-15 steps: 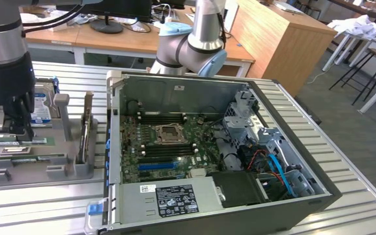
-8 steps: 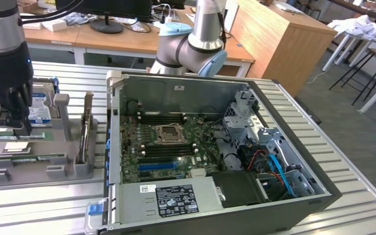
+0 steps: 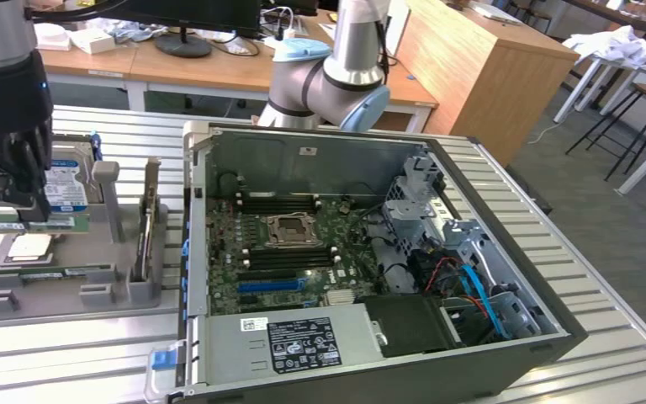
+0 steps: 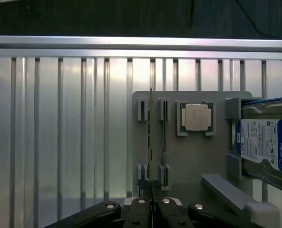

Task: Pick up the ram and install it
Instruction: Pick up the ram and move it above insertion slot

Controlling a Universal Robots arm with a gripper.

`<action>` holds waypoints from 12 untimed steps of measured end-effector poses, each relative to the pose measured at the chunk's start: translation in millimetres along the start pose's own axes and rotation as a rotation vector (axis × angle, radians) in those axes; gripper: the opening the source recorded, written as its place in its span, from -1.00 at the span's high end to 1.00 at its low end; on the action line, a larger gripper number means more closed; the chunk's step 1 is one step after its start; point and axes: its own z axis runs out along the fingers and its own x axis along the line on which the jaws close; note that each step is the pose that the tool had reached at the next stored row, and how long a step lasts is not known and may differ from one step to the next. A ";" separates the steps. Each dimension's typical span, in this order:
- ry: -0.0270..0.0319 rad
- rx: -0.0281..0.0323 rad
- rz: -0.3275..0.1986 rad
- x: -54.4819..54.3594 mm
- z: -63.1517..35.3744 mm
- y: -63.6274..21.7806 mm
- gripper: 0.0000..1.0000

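Table [image 4: 60,142]: ribbed bare metal, bright sheen
Tray [image 4: 188,156]: grey plastic, matt
Ram [image 3: 60,224]: green circuit board, pale label
CPU [image 4: 196,117]: metal lid, dull satin
Drive [image 4: 264,142]: metal body, glossy blue and white label
Case [image 3: 300,160]: grey sheet metal inside, dark matt outside
Gripper [image 4: 150,197]: black, slight gloss, bright screw heads
Arm [image 3: 352,42]: smooth silver metal, pale blue cap
Desk [image 3: 469,67]: smooth wood
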 end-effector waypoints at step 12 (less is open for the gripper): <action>0.0000 0.0000 0.000 -0.7 -29.8 0.9 0.77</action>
